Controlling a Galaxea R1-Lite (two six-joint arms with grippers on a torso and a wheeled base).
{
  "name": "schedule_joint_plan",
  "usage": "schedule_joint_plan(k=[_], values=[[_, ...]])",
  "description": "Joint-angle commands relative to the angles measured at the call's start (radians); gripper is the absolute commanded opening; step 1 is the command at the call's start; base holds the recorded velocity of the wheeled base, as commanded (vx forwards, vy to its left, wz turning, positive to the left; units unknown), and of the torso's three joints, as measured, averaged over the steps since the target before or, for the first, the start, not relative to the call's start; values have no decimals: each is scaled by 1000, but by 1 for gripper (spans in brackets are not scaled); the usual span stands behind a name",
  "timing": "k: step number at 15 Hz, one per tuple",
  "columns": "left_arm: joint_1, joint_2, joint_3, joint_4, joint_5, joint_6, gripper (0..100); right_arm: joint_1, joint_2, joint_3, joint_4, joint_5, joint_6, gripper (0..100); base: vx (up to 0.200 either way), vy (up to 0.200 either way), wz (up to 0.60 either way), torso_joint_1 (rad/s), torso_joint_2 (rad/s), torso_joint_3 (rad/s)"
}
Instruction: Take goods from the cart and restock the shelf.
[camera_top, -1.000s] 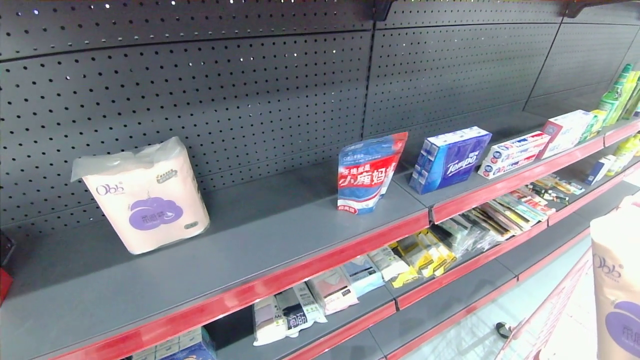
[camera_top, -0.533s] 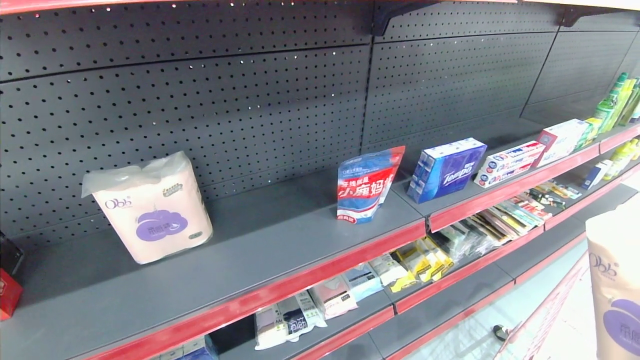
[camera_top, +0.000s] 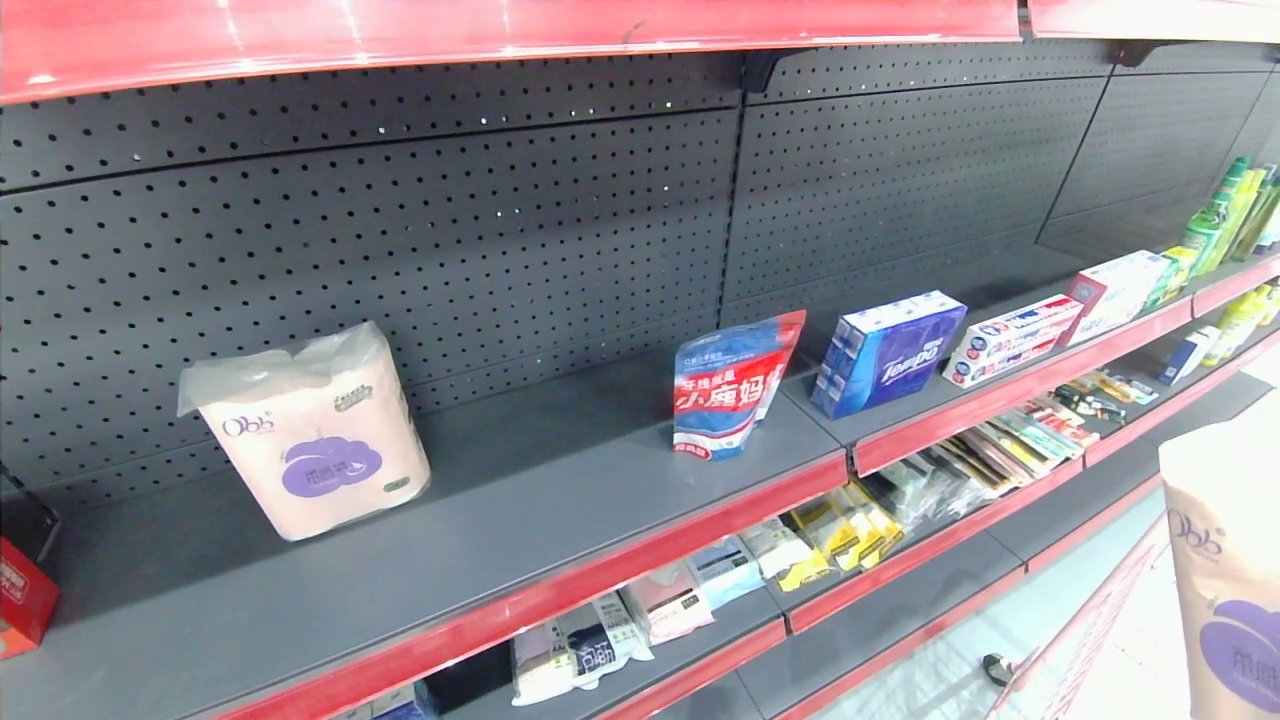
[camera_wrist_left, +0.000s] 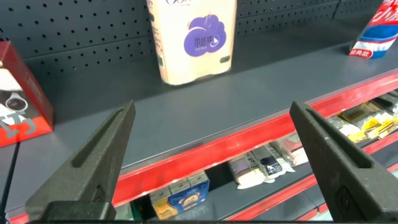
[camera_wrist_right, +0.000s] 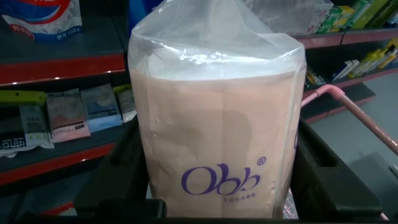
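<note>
Cam higher than before; R gripper (camera_wrist_right: 217, 149) clamped on tissue pack (camera_wrist_right: 217, 99), L gripper (camera_wrist_left: 212, 111) apart before red shelf edge (camera_top: 640, 550).

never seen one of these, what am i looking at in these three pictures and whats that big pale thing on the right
It is a two-armed robot restocking a shop shelf. The wide picture comes from a camera on its head, the other two from cameras on its wrists. The left wrist view looks past the open left gripper at the shelf, where a toilet paper pack, a red-and-blue pouch and a red box stand. The right gripper clamps a matching second pack, that big pale thing.
</note>
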Motion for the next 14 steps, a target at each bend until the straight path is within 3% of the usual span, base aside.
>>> schedule_joint_plan(k=[1, 11, 14], values=[[0, 1, 0, 0, 0, 1, 100, -1, 6, 0, -2, -1, 1, 0, 0, 0, 0, 90, -193, -90], [0, 1, 0, 0, 0, 0, 100, -5, 11, -14, -11, -2, -26, 0, 0, 0, 0, 32, -67, -34], [0, 1, 0, 0, 0, 0, 100, -5, 11, -9, -11, -2, -28, 0, 0, 0, 600, 5, 4, -1]])
